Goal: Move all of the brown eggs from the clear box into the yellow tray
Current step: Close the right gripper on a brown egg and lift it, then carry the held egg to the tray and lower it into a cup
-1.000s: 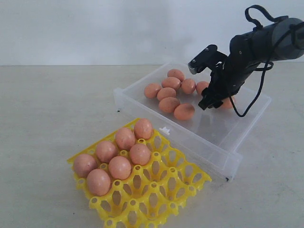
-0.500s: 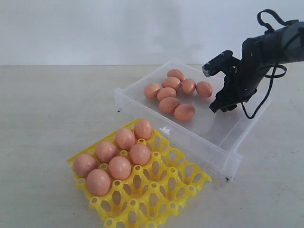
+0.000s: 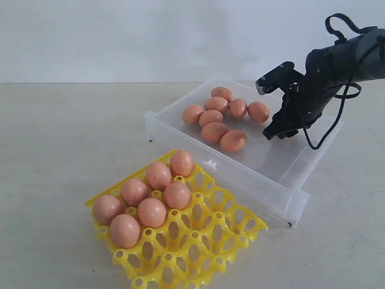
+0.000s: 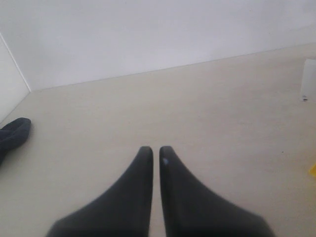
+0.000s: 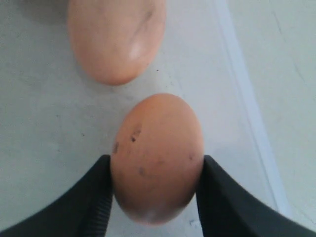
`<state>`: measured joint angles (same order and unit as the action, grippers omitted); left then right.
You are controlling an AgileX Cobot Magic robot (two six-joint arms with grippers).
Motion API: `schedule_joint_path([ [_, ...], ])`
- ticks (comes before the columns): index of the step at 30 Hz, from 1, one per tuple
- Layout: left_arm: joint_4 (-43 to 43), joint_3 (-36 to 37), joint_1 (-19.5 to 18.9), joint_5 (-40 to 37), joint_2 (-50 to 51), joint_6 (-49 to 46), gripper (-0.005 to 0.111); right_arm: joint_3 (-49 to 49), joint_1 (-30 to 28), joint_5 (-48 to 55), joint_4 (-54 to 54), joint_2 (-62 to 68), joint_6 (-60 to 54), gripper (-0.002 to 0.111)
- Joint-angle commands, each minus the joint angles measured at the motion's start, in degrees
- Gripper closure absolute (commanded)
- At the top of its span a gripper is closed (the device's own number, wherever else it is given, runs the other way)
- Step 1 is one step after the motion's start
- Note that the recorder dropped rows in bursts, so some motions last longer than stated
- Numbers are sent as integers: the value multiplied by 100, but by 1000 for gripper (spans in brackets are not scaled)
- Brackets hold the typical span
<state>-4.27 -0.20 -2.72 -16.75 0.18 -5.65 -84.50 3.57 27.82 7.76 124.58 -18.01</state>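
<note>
Over on the right, the right end effector [image 3: 281, 132] is reaching down into the clear box [image 3: 240, 172] at its far right side. In the right wrist view the right end effector [image 5: 155, 170] is pinching a speckled egg [image 5: 158, 143], its two black fingers [image 5: 96, 197] pressing against the shell on either side. I cannot tell whether the shell is touching the box floor. A neighbouring egg [image 5: 116, 39] is lying just beyond it, apart from it, and the box's pale wall is running along one side.

The rest of the brown eggs [image 3: 214, 132] in the box are sitting in a loose cluster of eight toward its far left part, several touching one another. The nearest one [image 3: 258, 112] is lying just beside the arm.

The yellow tray [image 3: 204, 241] is resting on the tabletop [image 3: 72, 138] in front of the box, its far corner close to the box's front wall. Seven eggs [image 3: 151, 212] are standing in cups along the tray's left side; the cups on its right side are showing bare yellow grid.

The left end effector [image 4: 155, 153] is hanging over bare tabletop, its two dark fingers pressed almost together with only a thin slit between them and nothing in it.
</note>
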Motion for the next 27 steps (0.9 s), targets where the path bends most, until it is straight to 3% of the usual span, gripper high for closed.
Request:
schedule_joint_path([
  [1,-7,20,-8,-2,-18,23,103,-20,-36,-6,13,-77,100,108],
  [10,-7,20,-8,-2,-18,23,103,-20,-36,-22,-714,-456,124,108],
  [17,-7,20,-8,-2,-18,23,103,-20,-36,548,-1187,-565,84,108],
  [23,-7,20,-8,-2,-18,23,103,48,-23,237,-3155,-951,-827,108],
  [27,-7,20,-8,-2,-18,23,103,865,49,-1041,-5310,-1521,-2090,108],
])
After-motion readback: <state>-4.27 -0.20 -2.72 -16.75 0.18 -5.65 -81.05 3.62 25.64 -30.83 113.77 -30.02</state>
